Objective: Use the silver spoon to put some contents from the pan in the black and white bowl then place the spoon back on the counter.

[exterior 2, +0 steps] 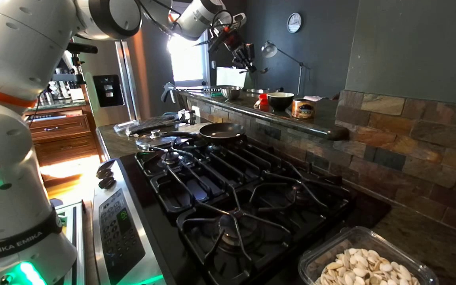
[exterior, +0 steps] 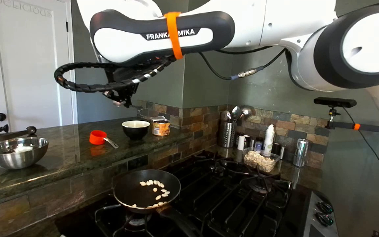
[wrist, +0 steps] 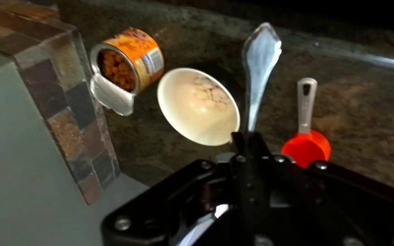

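Wrist view: gripper (wrist: 248,138) pinching the silver spoon (wrist: 259,65) above the counter (wrist: 364,112), its handle jutting between black and white bowl (wrist: 192,114), pale seeds (wrist: 211,94) inside, and red measuring cup (wrist: 307,147); set-down looks next!

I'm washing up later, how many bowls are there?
2: the black and white bowl beside the can, and the steel bowl past the red cup, both on the counter. Others may be hidden.

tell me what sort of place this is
A kitchen, probably one in a home: there is a black gas stove with a frying pan resting on it, and a steel holder with cooking utensils standing in it.
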You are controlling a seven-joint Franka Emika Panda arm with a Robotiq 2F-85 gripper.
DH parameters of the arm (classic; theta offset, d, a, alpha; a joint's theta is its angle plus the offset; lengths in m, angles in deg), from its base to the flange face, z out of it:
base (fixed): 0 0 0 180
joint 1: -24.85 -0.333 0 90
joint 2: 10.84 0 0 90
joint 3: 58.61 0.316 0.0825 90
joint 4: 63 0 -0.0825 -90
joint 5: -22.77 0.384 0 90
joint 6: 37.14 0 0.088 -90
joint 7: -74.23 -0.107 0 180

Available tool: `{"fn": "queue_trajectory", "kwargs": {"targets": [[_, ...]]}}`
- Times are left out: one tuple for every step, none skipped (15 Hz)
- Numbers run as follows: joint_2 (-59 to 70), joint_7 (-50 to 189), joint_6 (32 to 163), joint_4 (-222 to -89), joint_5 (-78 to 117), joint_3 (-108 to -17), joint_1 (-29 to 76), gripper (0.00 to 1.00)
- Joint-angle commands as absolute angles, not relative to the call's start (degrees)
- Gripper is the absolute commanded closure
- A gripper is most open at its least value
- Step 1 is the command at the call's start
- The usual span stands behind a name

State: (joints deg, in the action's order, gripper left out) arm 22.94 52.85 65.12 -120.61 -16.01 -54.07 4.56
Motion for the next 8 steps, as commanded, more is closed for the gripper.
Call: {"fn": "queue_trajectory", "kwargs": {"targets": [[21.49,52.99,77.32,-125.8,-11.23,-50.73,7.31,0.98],[21.58,53.47,81.18,-126.96,-9.95,-49.88,8.04,0.98],[21.69,53.85,84.74,-128.08,-8.41,-48.97,8.88,0.98],[21.93,54.28,88.23,-129.4,-6.62,-47.94,9.84,0.98],[22.08,55.05,91.23,-130.65,-4.6,-46.81,10.88,0.98],[22.15,56.04,93.34,-131.79,-2.12,-45.47,12.04,0.98],[22.14,57.41,95.38,-133.05,0.32,-44.08,13.21,0.98],[22.18,59.1,95.95,-133.93,3.18,-42.53,14.46,0.98]]}}
